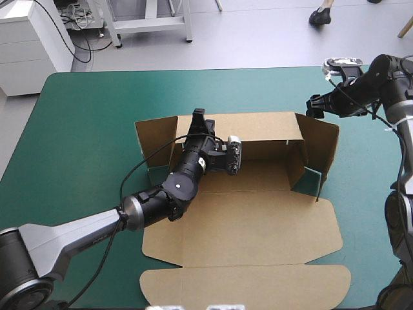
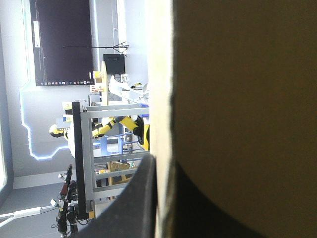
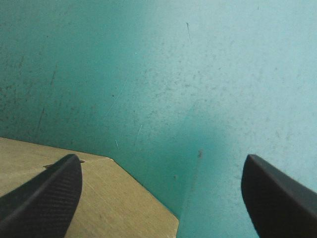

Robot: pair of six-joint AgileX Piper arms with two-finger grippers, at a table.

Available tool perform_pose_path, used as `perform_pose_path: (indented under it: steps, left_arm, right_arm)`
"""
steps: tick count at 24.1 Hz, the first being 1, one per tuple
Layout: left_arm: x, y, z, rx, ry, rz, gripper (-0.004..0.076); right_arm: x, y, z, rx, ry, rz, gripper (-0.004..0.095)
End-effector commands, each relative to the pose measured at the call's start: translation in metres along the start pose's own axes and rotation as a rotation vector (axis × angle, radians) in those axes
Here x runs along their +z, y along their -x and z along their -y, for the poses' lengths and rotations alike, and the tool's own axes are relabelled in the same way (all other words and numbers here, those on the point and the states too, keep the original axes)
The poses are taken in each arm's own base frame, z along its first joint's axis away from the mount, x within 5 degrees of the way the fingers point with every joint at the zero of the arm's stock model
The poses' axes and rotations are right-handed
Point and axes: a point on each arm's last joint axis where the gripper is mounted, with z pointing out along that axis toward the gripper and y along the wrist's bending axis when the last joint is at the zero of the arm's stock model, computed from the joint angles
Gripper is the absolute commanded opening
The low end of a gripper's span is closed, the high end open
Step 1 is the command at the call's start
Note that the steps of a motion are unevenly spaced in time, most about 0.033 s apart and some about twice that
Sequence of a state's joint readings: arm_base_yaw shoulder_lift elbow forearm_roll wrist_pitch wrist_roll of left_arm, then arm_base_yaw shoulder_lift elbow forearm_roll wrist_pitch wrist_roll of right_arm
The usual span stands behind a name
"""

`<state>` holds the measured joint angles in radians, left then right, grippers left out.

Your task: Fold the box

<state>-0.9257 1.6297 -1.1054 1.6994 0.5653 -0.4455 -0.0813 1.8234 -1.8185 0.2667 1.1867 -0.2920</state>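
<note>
The brown box (image 1: 258, 219) lies mid-table with its far wall (image 1: 258, 126) and right wall (image 1: 319, 139) raised, a left flap (image 1: 155, 139) standing, and the lid (image 1: 245, 284) flat toward the near edge. My left gripper (image 1: 199, 117) reaches across the box floor and is shut on the far wall's top edge near its left end. In the left wrist view the board (image 2: 237, 99) stands between the black fingers of the left gripper (image 2: 163, 163). My right gripper (image 1: 314, 106) hovers open just beyond the right wall's far corner. Under the right gripper (image 3: 161, 163) a board corner (image 3: 99, 198) stands above the cover.
The teal-green cover (image 1: 77, 129) shows on every side of the box, widest at the left and along the far edge. The left arm lies low over the box's left half.
</note>
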Motion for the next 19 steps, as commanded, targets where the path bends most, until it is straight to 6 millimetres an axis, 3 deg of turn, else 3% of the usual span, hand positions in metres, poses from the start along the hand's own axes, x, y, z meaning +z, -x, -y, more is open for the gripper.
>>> perform_pose_path:
  steps: [1, 5, 19]
  left_arm:
    - [-0.011, 0.007, -0.014, -0.035, 0.021, 0.075, -0.0008]
    - [-0.011, 0.007, -0.014, -0.041, 0.017, 0.073, -0.0008]
    - [-0.011, 0.007, -0.014, -0.041, 0.017, 0.073, -0.0008]
  right_arm:
    - [-0.035, -0.007, -0.009, -0.011, -0.011, 0.076, 0.0808]
    - [-0.032, -0.035, -0.015, -0.039, 0.015, 0.022, 0.0808]
    - [-0.023, -0.099, -0.040, -0.104, 0.151, 0.178, 0.0808]
